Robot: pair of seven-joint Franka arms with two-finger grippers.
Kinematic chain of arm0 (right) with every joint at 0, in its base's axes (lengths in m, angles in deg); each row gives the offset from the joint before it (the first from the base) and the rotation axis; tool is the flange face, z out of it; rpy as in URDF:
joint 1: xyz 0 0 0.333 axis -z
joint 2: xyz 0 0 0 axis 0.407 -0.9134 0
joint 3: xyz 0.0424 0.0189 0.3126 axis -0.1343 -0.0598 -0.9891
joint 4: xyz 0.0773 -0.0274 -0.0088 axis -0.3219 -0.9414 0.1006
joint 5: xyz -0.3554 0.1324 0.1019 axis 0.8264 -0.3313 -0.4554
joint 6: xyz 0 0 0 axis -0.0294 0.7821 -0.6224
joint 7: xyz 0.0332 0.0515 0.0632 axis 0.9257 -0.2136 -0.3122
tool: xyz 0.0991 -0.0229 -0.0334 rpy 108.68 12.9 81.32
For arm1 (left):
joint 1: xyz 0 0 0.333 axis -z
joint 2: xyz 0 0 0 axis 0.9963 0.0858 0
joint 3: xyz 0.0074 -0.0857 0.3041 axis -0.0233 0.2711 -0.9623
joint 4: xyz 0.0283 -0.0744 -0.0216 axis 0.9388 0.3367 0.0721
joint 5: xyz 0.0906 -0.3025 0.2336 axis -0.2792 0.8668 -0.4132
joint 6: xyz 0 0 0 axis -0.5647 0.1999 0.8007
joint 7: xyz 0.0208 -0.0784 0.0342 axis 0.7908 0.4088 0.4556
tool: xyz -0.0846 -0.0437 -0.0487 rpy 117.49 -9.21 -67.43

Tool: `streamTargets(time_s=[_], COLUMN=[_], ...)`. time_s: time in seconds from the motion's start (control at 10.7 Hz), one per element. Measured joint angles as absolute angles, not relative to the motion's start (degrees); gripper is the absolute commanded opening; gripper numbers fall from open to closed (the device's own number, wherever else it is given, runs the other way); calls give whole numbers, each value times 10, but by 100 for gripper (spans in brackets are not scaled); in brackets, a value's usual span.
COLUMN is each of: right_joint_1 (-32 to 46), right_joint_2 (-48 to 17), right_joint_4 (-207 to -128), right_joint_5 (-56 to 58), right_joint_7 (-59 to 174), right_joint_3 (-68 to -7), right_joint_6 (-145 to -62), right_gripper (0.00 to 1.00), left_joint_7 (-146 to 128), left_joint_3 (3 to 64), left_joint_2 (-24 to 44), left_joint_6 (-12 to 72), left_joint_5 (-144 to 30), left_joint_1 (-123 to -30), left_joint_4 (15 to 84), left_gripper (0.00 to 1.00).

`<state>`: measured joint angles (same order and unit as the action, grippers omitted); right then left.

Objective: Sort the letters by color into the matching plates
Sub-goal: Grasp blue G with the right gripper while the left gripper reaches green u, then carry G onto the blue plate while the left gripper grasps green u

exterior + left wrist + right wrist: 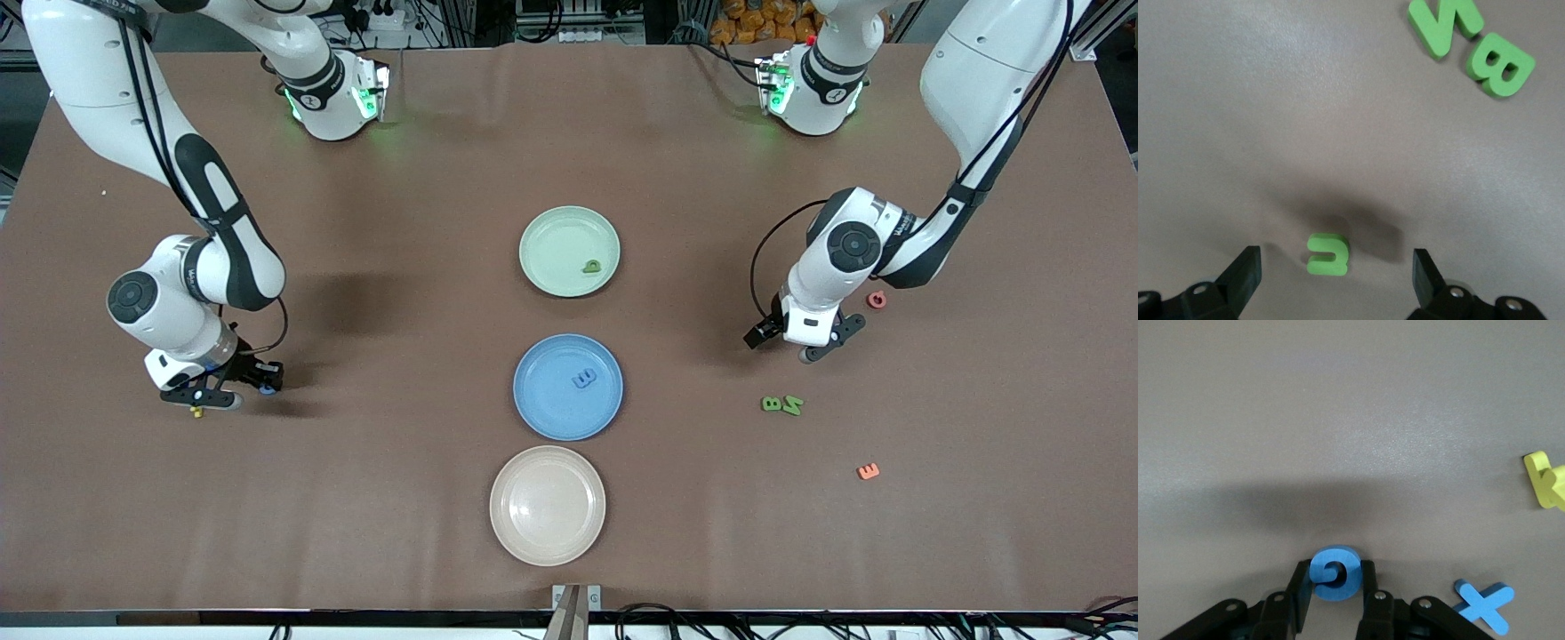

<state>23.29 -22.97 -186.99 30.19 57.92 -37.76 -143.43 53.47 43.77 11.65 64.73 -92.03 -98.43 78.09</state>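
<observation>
My right gripper [1335,579] is shut on a round blue letter [1335,573], one finger on each side, low at the table near the right arm's end [213,397]. A blue X letter [1483,607] lies on the table close beside it. My left gripper [1335,261] stands open low over the table [813,342], with a small green letter [1327,253] lying free between its fingers. Two more green letters [772,404] [792,405] lie side by side nearer the front camera. The mint green plate [551,236] holds one green letter [591,266]. The blue plate [547,404] holds one blue letter [584,378].
A cream-beige plate [533,524] sits nearest the front camera, in line with the other two plates. A yellow letter [1546,480] lies near the right gripper. A red letter [877,300] and an orange letter [868,471] lie toward the left arm's end.
</observation>
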Motion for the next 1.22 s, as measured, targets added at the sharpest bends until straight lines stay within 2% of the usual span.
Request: streamTargets(time_s=[0.65,0.94,1.12,1.22], right_joint_1=[228,212,179,159], right_joint_2=[-224,-202,-198,-198], right_joint_4=[-1860,-1820,-1793,-1787], right_joint_5=[302,302,301,301], right_joint_7=[581,607,657,683], right_joint_3=[-386,-390,-391,-391], right_joint_6=[-1430,-1341,-1318,-1317], right_gripper=[24,24,24,24], left_joint_7=[535,535,535,535], left_joint_3=[439,439,439,439], left_joint_2=[119,127,133,135], left_joint_6=[648,648,649,649], left_joint_5=[-921,-936,-938,-938], left_joint_1=[-981,-982,-982,-983], left_joint_4=[781,780,775,772], left_gripper=[100,100,100,75])
